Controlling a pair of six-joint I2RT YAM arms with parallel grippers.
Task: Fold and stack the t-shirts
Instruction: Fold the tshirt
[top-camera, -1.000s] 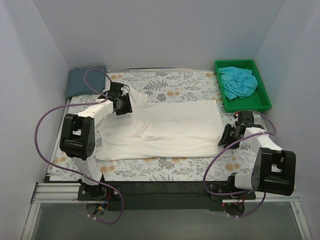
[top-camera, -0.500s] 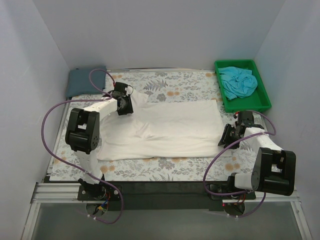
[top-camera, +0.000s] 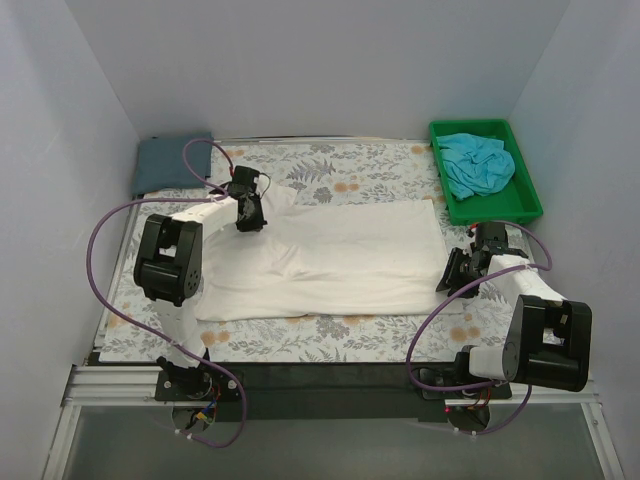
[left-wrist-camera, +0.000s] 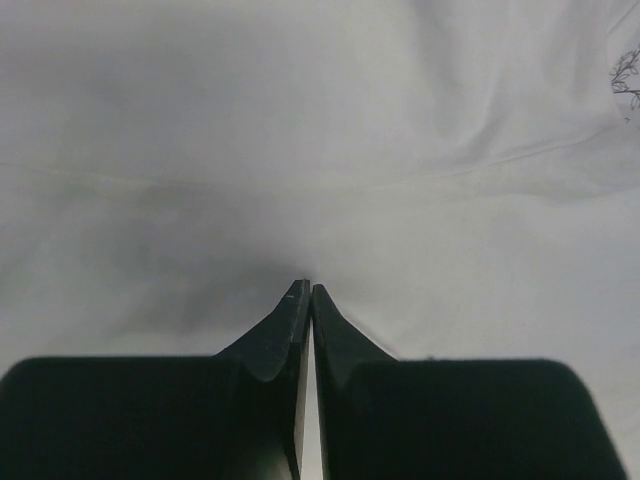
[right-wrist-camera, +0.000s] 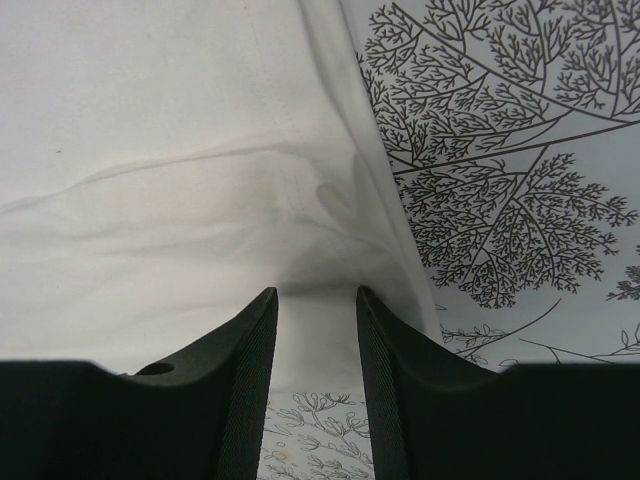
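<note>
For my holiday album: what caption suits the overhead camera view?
Left end effector pinches a cream-white cloth t-shirt spread on a floral-patterned table cover; right end effector open at its edge.

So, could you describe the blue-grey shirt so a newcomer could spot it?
Go to the far left corner of the floral table. The blue-grey t-shirt lies there folded flat, unlike the cream-white shirt spread mid-table and the turquoise shirt crumpled in the green tray.

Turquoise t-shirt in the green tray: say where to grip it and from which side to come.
Pinch a raised fold on top of the turquoise t-shirt, coming straight down from above. It lies crumpled in a heap inside the green tray. The tray's walls would likely block a sideways approach, and the cloth's ridges stand up.
</note>
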